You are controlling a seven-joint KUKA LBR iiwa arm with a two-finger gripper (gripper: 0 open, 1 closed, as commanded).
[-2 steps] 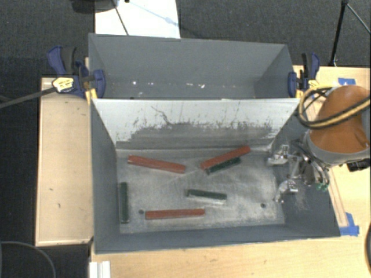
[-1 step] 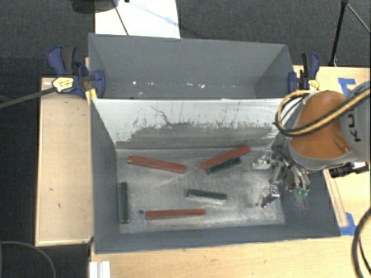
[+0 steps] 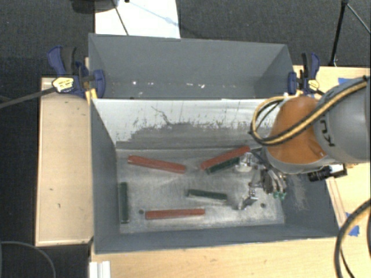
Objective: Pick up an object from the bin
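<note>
Take the green stick (image 3: 207, 195) in the middle of the bin (image 3: 104, 172) floor as your mark. The pincer (image 3: 250, 201) hangs low just beyond that stick's right end, apart from it, with nothing showing in its grip; you cannot tell how wide it stands. The green stick is nearest, so it is likely the one to pick. It lies flat and alone, which leaves free floor along both long sides for a grasp. Above it, a red stick (image 3: 225, 156) and a paired green stick (image 3: 223, 166) lie pressed together, harder to separate. To the green stick's right, the bin's floor runs on beneath the pincer, so you have more than a stick's length there before the wall.
</note>
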